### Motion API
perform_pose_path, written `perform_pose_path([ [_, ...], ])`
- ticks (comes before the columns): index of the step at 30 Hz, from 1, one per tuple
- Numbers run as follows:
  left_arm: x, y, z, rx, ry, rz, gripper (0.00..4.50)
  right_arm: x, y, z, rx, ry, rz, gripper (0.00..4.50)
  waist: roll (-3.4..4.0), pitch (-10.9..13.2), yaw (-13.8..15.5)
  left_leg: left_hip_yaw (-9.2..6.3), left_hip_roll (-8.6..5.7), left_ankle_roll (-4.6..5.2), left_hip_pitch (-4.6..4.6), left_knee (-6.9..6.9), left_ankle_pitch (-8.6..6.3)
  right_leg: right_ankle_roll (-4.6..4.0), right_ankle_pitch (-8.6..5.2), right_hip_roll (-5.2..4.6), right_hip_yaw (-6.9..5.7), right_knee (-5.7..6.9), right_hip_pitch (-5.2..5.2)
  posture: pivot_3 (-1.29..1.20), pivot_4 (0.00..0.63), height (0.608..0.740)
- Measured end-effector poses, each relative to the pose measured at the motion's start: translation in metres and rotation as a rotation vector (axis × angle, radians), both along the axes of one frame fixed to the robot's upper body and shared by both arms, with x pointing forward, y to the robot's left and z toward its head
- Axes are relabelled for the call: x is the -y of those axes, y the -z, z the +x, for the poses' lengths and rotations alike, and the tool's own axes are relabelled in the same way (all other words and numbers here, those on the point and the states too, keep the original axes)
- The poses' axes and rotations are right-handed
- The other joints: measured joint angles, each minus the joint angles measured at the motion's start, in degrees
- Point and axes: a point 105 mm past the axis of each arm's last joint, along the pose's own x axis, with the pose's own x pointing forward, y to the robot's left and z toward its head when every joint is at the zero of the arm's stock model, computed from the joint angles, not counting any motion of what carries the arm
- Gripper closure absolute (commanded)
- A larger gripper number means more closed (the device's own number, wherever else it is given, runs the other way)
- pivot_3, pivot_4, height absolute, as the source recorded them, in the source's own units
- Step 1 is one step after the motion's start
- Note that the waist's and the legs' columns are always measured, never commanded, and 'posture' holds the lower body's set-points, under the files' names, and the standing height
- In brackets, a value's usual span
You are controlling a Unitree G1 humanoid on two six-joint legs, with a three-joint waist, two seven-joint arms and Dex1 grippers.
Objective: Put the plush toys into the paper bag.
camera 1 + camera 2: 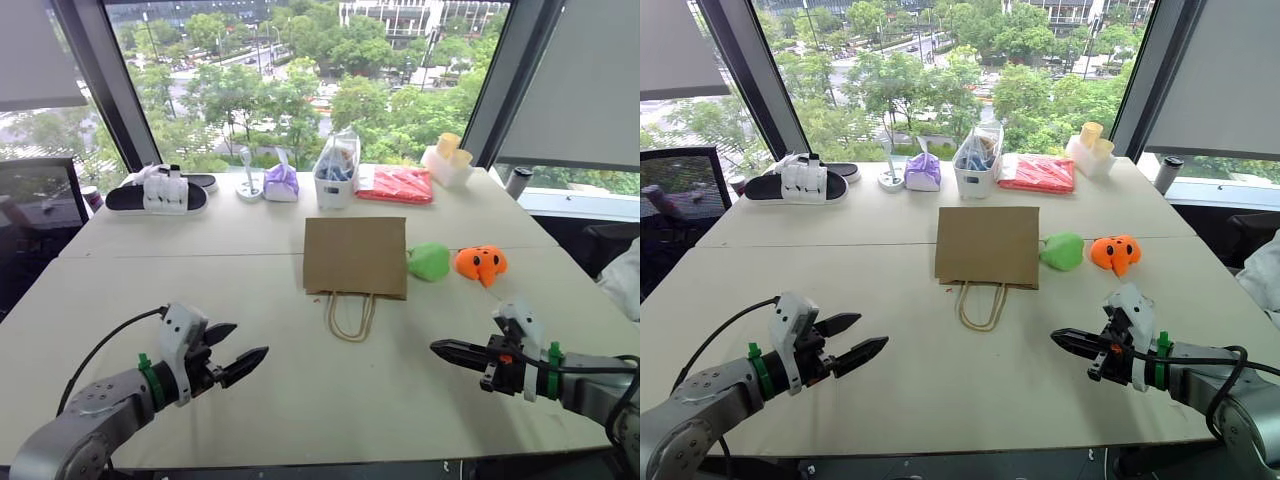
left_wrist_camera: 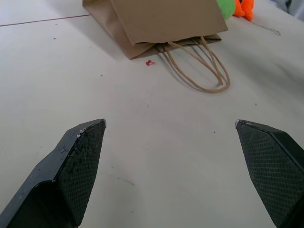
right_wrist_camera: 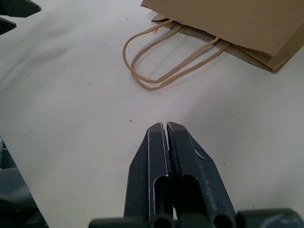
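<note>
Your left gripper [image 1: 243, 345] is holding its fingers wide apart, and your right gripper [image 1: 437, 347] is keeping them together, both empty. The flat brown paper bag [image 1: 355, 256] is lying beyond bare table [image 1: 330, 400], and the light green plush toy [image 1: 429, 262] is touching its right edge, beside the orange plush toy [image 1: 481, 263].

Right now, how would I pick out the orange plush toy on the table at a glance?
Find the flat brown kraft paper bag lying mid-table, cord handles toward the robot. On its right edge sits a plain light green plush blob, and just to the right of that is the bright orange plush toy. Only it has dark face marks and dangling limbs.
</note>
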Motion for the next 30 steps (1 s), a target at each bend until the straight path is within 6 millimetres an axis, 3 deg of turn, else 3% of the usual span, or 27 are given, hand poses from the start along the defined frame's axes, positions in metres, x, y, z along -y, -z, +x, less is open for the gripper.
perform_pose_path([
  [13,-0.004,-0.005,0.004,0.021,-0.008,0.014,0.00,-0.004,0.005,0.001,-0.006,0.014,0.028,4.45,0.00,0.00,0.00,0.00,0.00,0.00,0.01,0.00,0.00,0.00,0.00,0.00,0.00,0.00,0.00,0.00,0.150,0.740],
  [20,-0.015,-0.021,0.023,0.119,0.032,0.119,0.00,-0.007,0.005,0.001,0.003,0.026,0.029,4.45,-0.01,0.00,0.00,0.00,-0.01,-0.01,0.01,-0.01,0.00,0.00,0.00,0.02,-0.02,0.01,0.00,0.00,0.150,0.740],
  [25,0.012,-0.039,0.058,0.307,0.249,0.252,0.00,-0.031,0.003,-0.002,0.028,-0.018,0.050,4.45,-0.03,-0.01,0.07,-0.03,-0.11,-0.02,0.02,0.01,0.02,0.00,0.00,0.01,-0.08,0.00,0.05,0.00,0.150,0.740],
  [30,0.050,-0.008,0.088,0.461,0.563,0.501,0.00,-0.052,0.010,-0.006,0.029,-0.017,0.093,4.45,-0.04,-0.01,-0.03,0.05,-0.16,-0.01,-0.04,0.03,0.03,0.07,0.04,-0.01,-0.10,0.00,-0.04,0.00,0.150,0.740],
])
